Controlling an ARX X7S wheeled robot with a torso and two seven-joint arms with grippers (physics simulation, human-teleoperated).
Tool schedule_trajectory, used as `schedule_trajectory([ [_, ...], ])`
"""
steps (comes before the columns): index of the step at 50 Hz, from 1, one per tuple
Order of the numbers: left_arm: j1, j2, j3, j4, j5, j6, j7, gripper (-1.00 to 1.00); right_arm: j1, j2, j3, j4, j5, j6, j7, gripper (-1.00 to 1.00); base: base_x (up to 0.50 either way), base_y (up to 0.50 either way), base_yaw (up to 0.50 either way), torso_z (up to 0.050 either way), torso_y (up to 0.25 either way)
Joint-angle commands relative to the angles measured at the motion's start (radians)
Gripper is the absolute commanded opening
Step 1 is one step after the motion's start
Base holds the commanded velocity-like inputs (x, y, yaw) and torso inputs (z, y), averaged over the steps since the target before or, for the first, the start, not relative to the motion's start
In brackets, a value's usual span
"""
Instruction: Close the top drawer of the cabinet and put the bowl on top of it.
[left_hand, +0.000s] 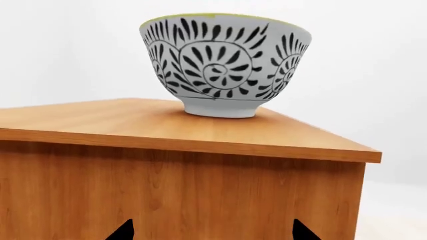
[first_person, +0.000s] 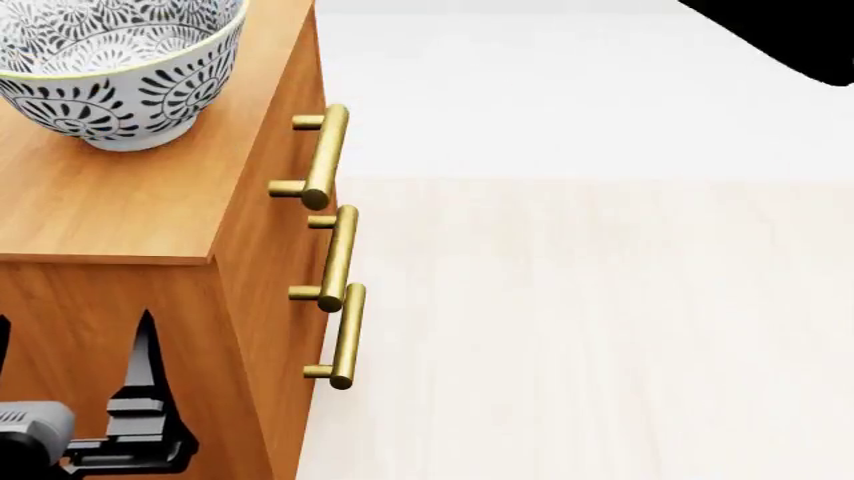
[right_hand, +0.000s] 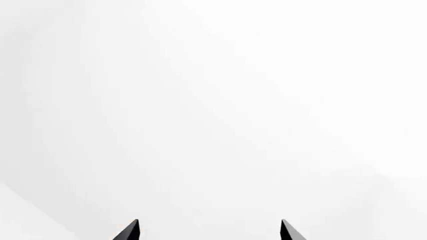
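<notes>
Pale floor (first_person: 574, 300) | bowl (first_person: 114, 70) upright on cabinet (first_person: 120, 200) | no writing | both fingers apart, empty

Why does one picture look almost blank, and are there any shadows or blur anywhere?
Right wrist view: only flat white background past two dark claw tips, so it looks blank. Left wrist view: sharp, a soft shadow under the bowl on the cabinet. Head view: even light, no glare, faint shadows beside the handles.

The orange-brown wooden cabinet (first_person: 120, 205) stands on the pale wood floor (first_person: 601, 330); the patterned white bowl (first_person: 114, 70) sits upright on its flat top.
</notes>
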Motion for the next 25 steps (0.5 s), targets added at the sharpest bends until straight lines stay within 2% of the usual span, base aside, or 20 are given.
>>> schedule_trajectory([
  [1,0.009,0.001,0.007,0.011,0.009,0.009,-0.007,1.00,-0.176,0.355,0.025,-0.348,0.073,0.031,0.187,1.00,0.00,0.00,0.00,0.000,0.000],
  [12,0.005,-0.003,0.006,0.017,0.009,0.006,-0.014,1.00,-0.441,0.613,-0.016,-0.558,0.053,-0.144,0.319,1.00,0.00,0.00,0.00,0.000,0.000],
  [25,0.002,-0.004,0.022,0.031,0.028,-0.006,-0.028,1.00,-0.680,0.748,-0.080,-0.633,-0.023,-0.376,0.374,1.00,0.00,0.00,0.00,0.000,0.000],
])
